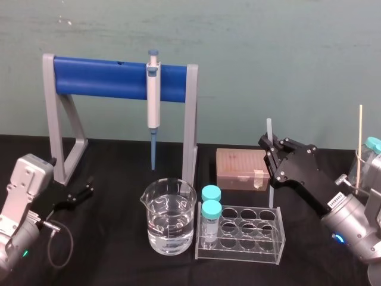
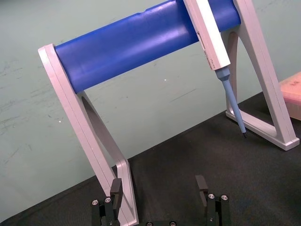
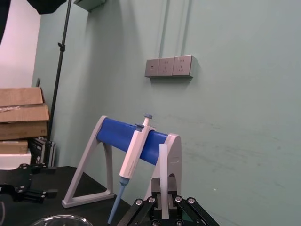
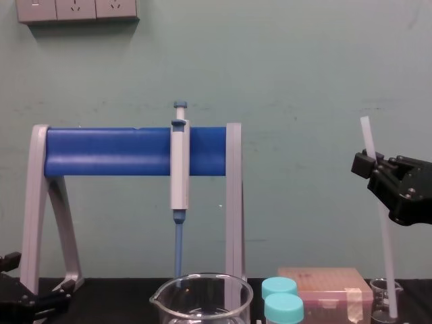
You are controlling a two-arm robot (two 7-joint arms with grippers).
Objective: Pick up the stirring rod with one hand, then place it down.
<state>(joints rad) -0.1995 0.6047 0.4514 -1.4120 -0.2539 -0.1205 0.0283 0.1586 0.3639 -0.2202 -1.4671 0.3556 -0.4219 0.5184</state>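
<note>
Overall, black table (image 1: 119, 164) against green wall (image 1: 268, 59)

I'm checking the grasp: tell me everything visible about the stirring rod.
The stirring rod is a long, thin, translucent whitish stick, nearly upright with a slight tilt. The right gripper is shut on it near its top. Its lower end is in front of a small glass beaker. The left gripper idles far off.

Translucent, matt whitish stirring rod (image 4: 367, 138); clear glossy glass beaker (image 1: 169, 217); clear plastic tube rack (image 1: 244, 238); smooth blue plastic bar (image 1: 101, 77); matt black bench (image 1: 113, 238).
</note>
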